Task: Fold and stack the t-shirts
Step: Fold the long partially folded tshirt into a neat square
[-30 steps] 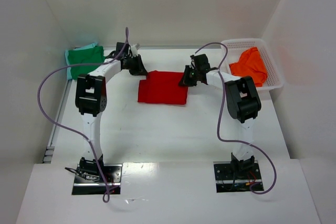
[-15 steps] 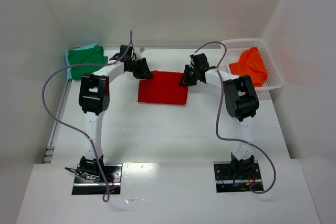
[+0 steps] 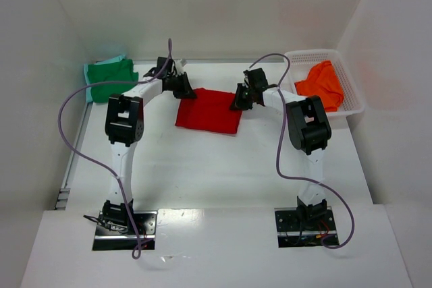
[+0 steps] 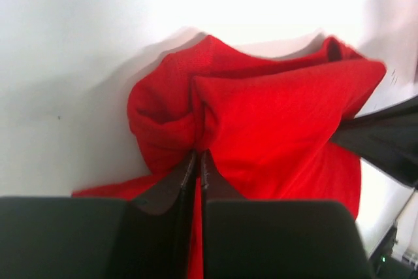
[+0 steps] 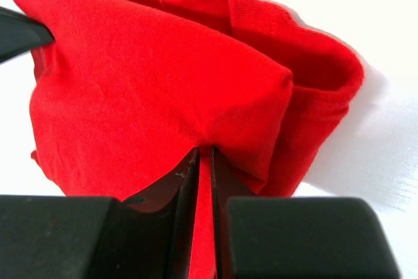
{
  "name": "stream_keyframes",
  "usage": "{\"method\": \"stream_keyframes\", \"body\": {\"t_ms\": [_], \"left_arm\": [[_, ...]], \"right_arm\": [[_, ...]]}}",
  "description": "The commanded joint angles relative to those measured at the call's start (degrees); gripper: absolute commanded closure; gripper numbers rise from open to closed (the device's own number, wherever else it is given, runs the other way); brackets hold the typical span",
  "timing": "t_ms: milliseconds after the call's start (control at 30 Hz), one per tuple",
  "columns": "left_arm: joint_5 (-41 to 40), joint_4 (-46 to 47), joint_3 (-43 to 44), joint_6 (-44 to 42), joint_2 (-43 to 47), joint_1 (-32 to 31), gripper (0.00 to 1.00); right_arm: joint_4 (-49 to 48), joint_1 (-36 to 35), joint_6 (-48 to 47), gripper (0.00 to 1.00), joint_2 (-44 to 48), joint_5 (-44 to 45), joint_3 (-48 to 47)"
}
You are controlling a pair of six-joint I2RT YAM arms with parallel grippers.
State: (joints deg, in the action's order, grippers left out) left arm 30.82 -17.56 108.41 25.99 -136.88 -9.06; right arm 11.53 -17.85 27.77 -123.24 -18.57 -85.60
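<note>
The red t-shirt [image 3: 209,110] lies folded into a rectangle at the middle back of the table. My left gripper [image 3: 186,92] is shut on its far left corner, the cloth [image 4: 261,115] bunched between the jaws. My right gripper [image 3: 237,102] is shut on the far right corner, red cloth [image 5: 163,89] pinched between its jaws. The green t-shirt [image 3: 109,78] lies folded at the back left. The orange t-shirt [image 3: 322,85] sits crumpled in the basket.
A white lattice basket [image 3: 351,85] stands at the back right against the wall. White walls close in the table on three sides. Purple cables loop from both arms.
The left gripper moved right from beside the shirt onto its far left corner and stayed shut. The right gripper kept its hold. The shirt's far edge shifted slightly.
</note>
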Motion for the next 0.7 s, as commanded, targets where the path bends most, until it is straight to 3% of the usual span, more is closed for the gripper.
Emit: {"method": "stream_keyframes", "body": {"t_ms": [0,67,133,200,300,367,667], "left_arm": [[-2.67,3.59,4.16,1.69,-1.17,-0.08,0.92],[-3.19,2.36,5.47,1.69,-1.73,-0.08,0.92],[-2.7,1.07,6.11,1.69,-1.73,-0.08,0.84],[-2.7,1.04,4.62,0.5,0.72,-0.08,0.67],[-3.22,0.47,1.61,-0.73,5.74,0.41,0.32],[-3.84,-0.06,-1.19,-2.39,8.29,1.01,0.21],[-4.98,-5.02,-11.4,-8.77,14.38,1.06,0.13]], "right_arm": [[0.86,0.18,-1.49,0.83,-1.04,0.11,-0.71],[0.86,0.18,-1.49,0.83,-0.54,0.11,-0.21],[1.36,0.18,-1.49,0.83,-0.51,0.11,-0.18],[1.39,0.18,-1.49,0.83,-0.01,0.11,-0.18],[1.39,0.18,-1.49,0.83,0.81,0.11,-0.18],[1.39,0.18,-1.98,0.83,1.42,0.64,-0.66],[2.62,0.18,-2.64,0.81,5.84,3.98,1.86]]}}
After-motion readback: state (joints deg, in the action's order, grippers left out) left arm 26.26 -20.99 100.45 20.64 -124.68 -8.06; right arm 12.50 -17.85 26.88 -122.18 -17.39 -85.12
